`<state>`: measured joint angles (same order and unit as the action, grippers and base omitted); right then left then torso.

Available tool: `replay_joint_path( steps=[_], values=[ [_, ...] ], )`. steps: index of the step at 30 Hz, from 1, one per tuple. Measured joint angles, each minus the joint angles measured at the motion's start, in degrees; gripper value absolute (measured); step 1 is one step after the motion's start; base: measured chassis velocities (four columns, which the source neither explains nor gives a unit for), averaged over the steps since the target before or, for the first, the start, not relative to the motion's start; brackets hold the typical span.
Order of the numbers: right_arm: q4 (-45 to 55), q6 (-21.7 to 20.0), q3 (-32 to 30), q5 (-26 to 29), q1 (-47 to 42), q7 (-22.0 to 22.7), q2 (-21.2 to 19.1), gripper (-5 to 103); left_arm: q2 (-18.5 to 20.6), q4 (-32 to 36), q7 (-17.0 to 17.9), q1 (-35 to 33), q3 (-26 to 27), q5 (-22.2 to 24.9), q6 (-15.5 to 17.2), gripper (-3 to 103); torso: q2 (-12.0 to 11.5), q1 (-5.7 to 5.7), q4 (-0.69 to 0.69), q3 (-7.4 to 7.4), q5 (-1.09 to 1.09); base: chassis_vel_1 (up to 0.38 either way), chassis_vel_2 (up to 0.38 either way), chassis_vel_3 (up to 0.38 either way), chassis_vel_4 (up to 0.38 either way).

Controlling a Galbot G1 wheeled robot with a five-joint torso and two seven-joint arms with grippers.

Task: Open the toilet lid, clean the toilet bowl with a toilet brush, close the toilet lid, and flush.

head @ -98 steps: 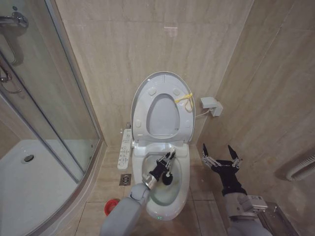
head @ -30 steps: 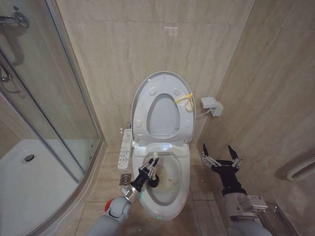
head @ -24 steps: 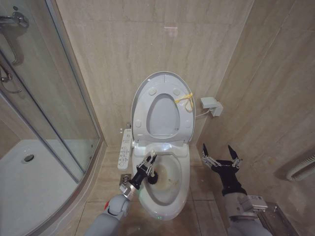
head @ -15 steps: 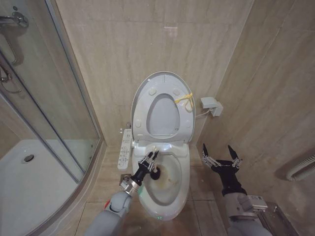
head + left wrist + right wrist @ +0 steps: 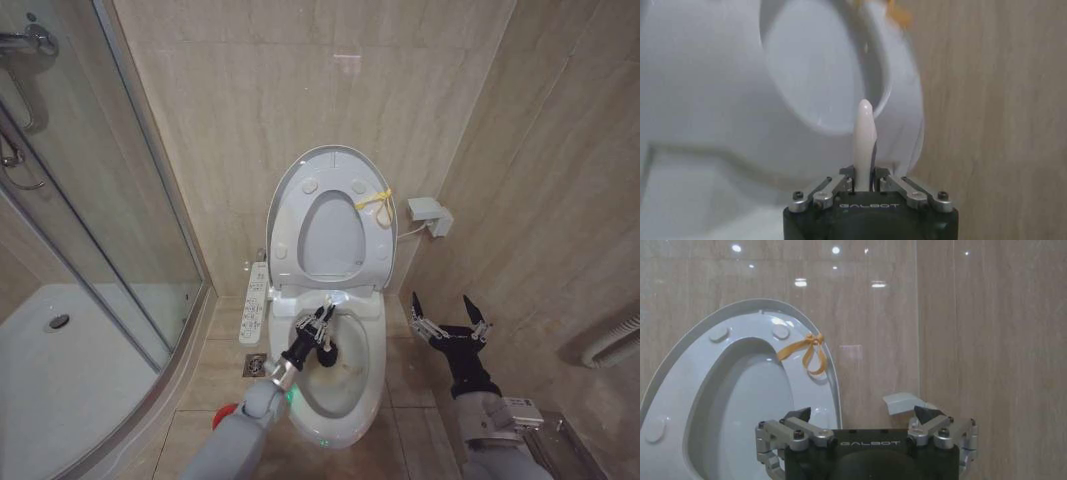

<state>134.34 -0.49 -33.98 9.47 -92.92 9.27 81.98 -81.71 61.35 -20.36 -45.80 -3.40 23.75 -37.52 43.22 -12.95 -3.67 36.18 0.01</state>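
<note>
Gripping the toilet brush [image 5: 324, 345], left gripper [image 5: 318, 322] inside toilet bowl [image 5: 372, 372] rim, right gripper [image 5: 449, 322] jaws spread, beside wall

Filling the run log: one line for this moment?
left gripper: shut on toilet brush in toilet bowl | right gripper: open, idle | toilet lid: up

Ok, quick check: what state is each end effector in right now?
Left end effector: shut on the toilet brush, over the toilet bowl.
Right end effector: open, holding nothing, beside the bowl.
</note>
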Motion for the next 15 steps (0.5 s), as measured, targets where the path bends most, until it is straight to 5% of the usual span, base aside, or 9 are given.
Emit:
replay_joint_path(
  steps=[5, 15],
  values=[
    [0.00, 0.00, 0.00, 0.00, 0.00, 0.00, 0.00, 100, -6.75, -13.85, -1.02, 8.26, -2.34, 0.26, 0.02, 18, 0.00, -0.01, -0.02, 0.00, 0.00, 0.000, 0.000, 0.000, 0.000],
    [0.00, 0.00, 0.00, 0.00, 0.00, -0.01, 0.00, 100, -8.17, -15.97, -1.54, 9.94, -5.05, -0.36, 0.81, 18, 0.00, -0.01, 0.01, 0.00, 0.00, 0.000, 0.000, 0.000, 0.000]
  ],
)
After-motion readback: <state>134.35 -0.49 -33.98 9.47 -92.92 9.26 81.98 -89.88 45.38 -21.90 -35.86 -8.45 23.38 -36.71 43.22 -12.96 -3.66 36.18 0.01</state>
